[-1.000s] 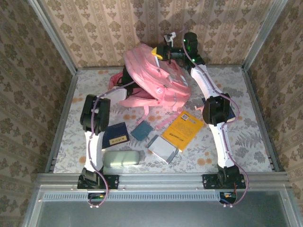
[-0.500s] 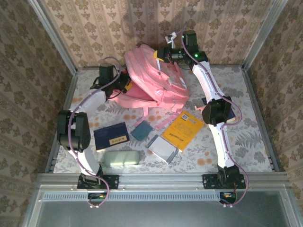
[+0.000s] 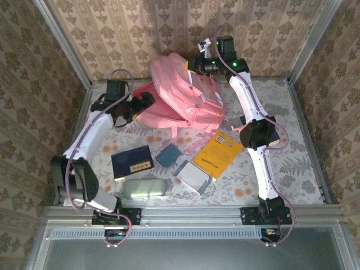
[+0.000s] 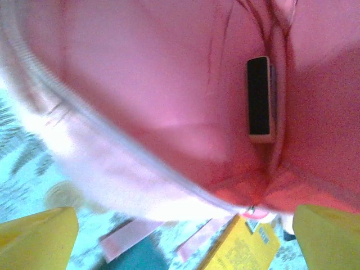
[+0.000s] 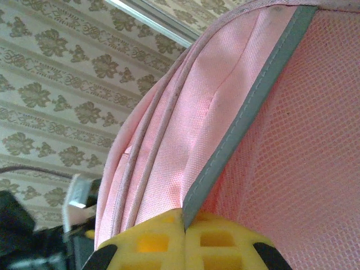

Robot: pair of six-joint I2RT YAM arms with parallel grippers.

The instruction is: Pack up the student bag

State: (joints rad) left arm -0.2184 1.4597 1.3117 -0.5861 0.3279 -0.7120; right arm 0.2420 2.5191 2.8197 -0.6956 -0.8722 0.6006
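Where the student bag (image 3: pixel 183 95) sits: far middle of the bench (image 3: pixel 298 169), leaning toward the back wall (image 3: pixel 140 34), its top raised and its left side gaping open
Left arm (image 3: pixel 90 135): elbow folded low by the bench's left edge, forearm running away and to the right, wrist turned toward the bag's open side
Left fingers (image 3: pixel 143 102): just beside the bag's mouth; in the left wrist view the two yellow tips (image 4: pixel 36 233) stand wide apart at the bottom corners, nothing between them
Right arm (image 3: pixel 247 101): stretched from its base at the near right, elbow over the bench's right half, forearm rising to the far wall, wrist bent left over the bag's top
Right fingers (image 3: pixel 194 63): closed, pinching the bag's upper edge; in the right wrist view the yellow tips (image 5: pixel 185 242) clamp a grey strip (image 5: pixel 247 112) between plain pink cloth and pink mesh
Inside the bag: pink lining, and a dark flat item (image 4: pixel 259 97) with a pale edge standing on end in a fold; what it is cannot be told
Loose on the bench, outside the bag on its near side: yellow book (image 3: pixel 216 156), dark blue book (image 3: pixel 132 161), small teal item (image 3: pixel 167 155), grey booklet (image 3: pixel 193 177), pale green case (image 3: pixel 143 187) nearest the arm bases
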